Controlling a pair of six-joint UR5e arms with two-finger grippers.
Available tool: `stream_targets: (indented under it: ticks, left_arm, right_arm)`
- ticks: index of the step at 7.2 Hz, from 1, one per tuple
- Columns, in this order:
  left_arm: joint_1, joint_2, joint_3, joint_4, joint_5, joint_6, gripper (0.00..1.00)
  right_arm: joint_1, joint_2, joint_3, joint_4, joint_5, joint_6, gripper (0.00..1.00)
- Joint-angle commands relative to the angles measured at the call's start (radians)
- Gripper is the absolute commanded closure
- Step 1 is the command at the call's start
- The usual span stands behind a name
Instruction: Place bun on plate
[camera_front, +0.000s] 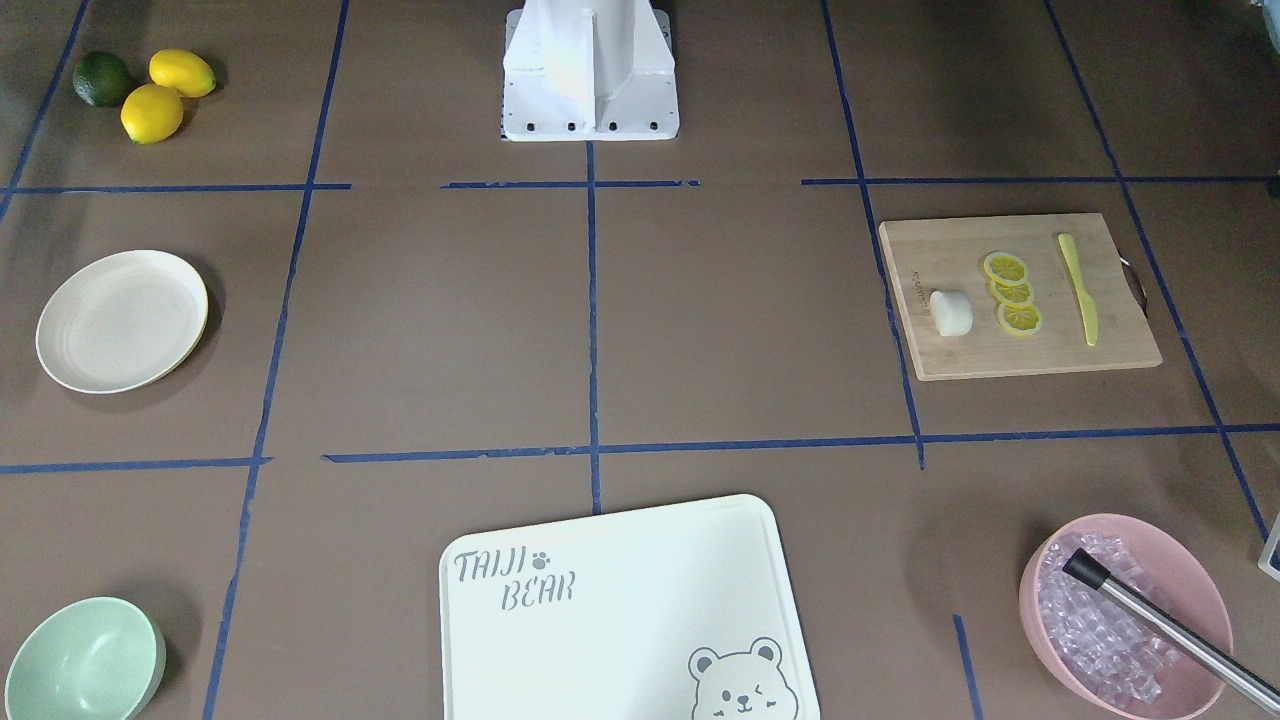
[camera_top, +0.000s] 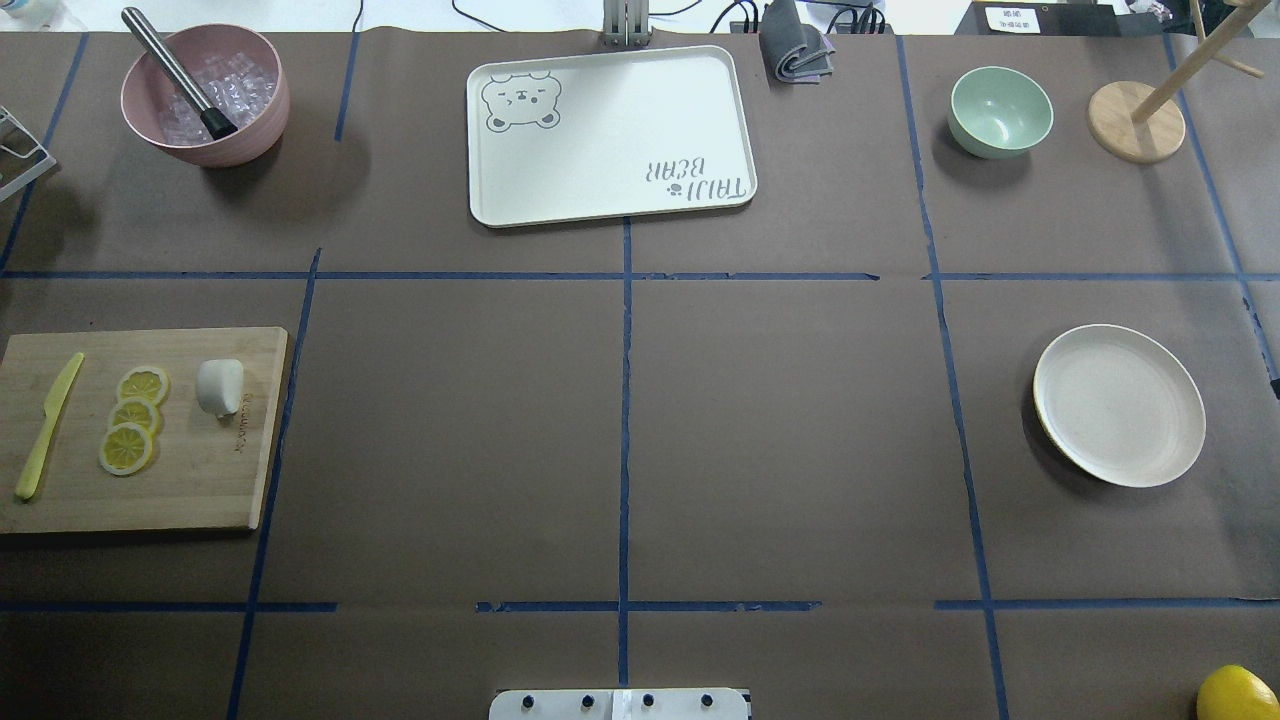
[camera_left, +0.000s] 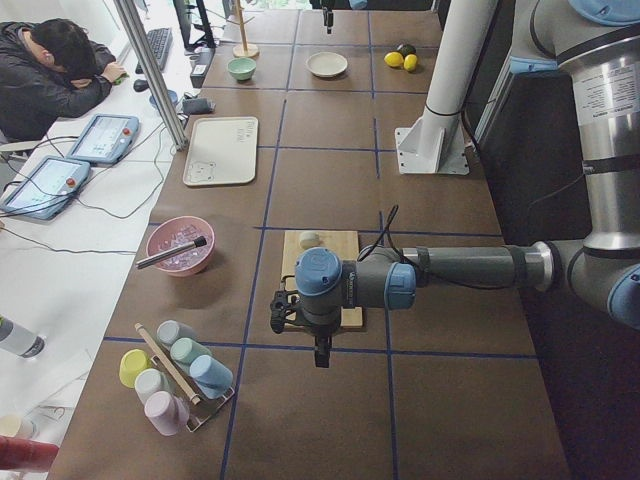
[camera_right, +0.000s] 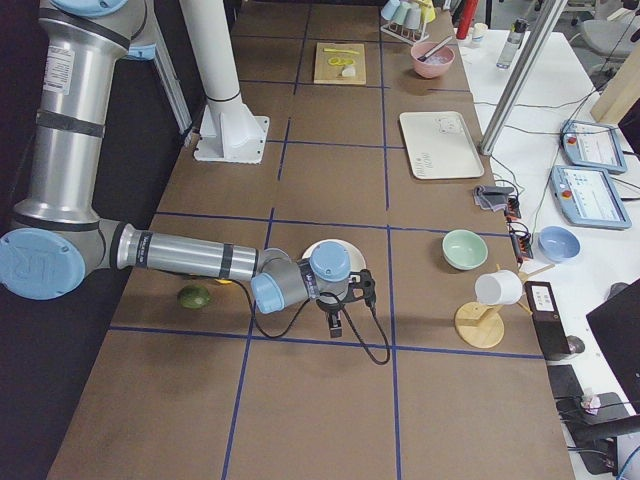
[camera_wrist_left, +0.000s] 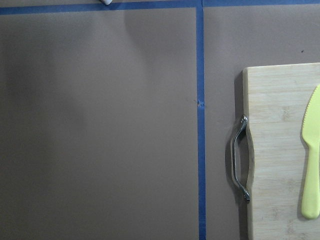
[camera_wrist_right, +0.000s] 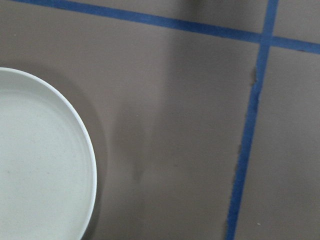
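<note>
Left pincer and right pincer show only from the sides; whether they are apart or together cannot be told. Bun sits on bamboo cutting board.

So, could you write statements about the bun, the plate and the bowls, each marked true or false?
1. The bun lies on the wooden cutting board. True.
2. The plate already holds the bun. False: the plate is bare; the bun is on the board.
3. Three lemon slices lie between the bun and the yellow knife. True.
4. The pink bowl is empty. False: it holds clear cubes and a metal rod.
5. The mint-green bowl stands on the bear-print tray. False: it stands on the table, apart from the tray.
</note>
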Motion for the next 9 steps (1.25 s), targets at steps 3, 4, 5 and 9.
stream_targets:
  ticks: [3,4,5,9]
  left_arm:
    - [0.000,0.000,-0.003,-0.003,0.000,0.000,0.00]
    - [0.000,0.000,-0.003,-0.003,0.000,0.000,0.00]
    - [0.000,0.000,-0.003,-0.003,0.000,0.000,0.00]
    - [0.000,0.000,-0.001,-0.003,0.000,0.000,0.00]
  right_arm:
    - [-0.157,-0.001,-0.073,0.314,-0.018,0.334,0.10]
    - [-0.169,0.001,-0.075,0.312,-0.018,0.348,0.16]
    - [-0.181,0.005,-0.077,0.314,-0.023,0.401,0.24]
    - [-0.214,0.015,-0.077,0.317,-0.068,0.474,0.84]
